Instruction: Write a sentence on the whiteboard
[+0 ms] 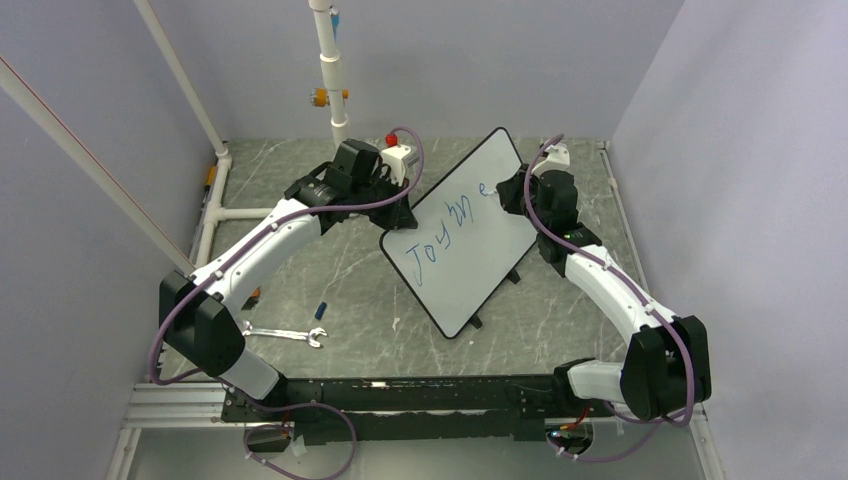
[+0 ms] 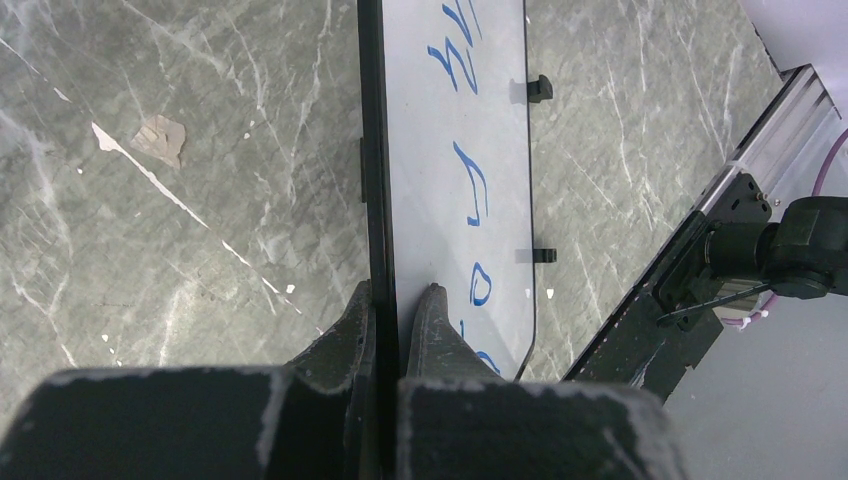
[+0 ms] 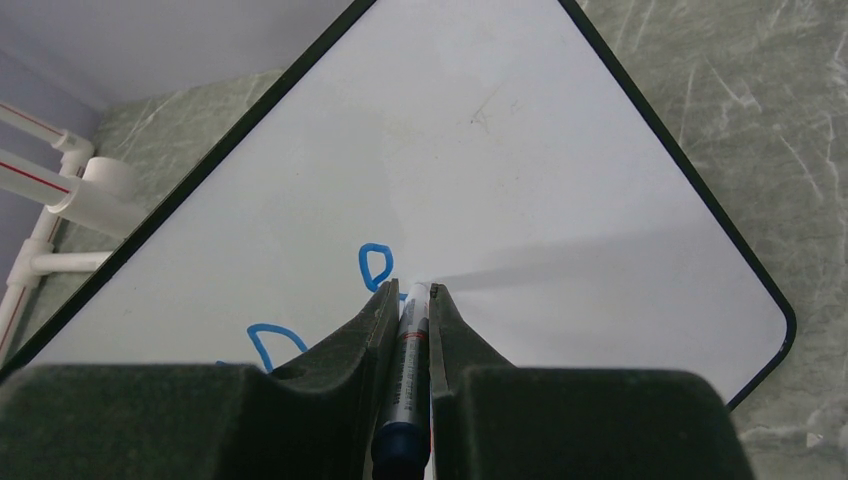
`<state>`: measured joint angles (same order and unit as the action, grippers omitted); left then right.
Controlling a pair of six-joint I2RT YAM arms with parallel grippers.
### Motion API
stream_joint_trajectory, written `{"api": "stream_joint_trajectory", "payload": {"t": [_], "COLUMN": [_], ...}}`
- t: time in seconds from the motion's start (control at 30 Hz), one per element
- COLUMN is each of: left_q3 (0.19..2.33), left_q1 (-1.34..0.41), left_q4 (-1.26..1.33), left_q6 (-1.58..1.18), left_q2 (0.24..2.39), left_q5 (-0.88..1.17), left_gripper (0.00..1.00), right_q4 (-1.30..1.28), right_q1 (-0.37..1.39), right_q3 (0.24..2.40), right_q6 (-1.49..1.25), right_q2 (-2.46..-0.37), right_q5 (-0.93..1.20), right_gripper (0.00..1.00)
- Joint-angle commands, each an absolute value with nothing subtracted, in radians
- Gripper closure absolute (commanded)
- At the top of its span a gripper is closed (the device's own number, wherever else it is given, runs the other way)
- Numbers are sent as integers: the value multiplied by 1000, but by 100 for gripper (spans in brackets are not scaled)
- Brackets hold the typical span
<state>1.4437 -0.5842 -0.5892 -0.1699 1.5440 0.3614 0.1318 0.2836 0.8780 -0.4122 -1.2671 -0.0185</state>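
Left of centre in the top view, the left gripper (image 1: 398,208) pinches the left edge of the whiteboard (image 1: 470,285). The board sits diagonally mid-frame on the table (image 1: 340,270), and the blue sentence (image 1: 440,235) reads "Joy in e". At the board's upper right, the right gripper (image 1: 507,192) is clamped on a marker (image 3: 410,340), whose tip is at the board beside the last blue loop.

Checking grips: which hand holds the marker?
The right hand, shut on the white blue-ended marker; the left hand instead clamps the edge of the glossy white black-rimmed whiteboard.
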Motion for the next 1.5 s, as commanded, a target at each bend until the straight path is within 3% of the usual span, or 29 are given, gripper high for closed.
{"api": "stream_joint_trajectory", "payload": {"t": [0.0,1.47], "left_q3": [1419,1418], "left_q1": [-587,-609], "left_q4": [-640,-690], "left_q6": [103,105], "left_q2": [1575,1529], "left_q5": [83,129], "left_gripper": [100,100], "right_q4": [162,293], "right_q1": [271,141], "right_q3": [905,883], "right_q6": [-428,-509], "right_q2": [-1252,-1196], "right_q5": [-37,248], "right_gripper": [100,100]}}
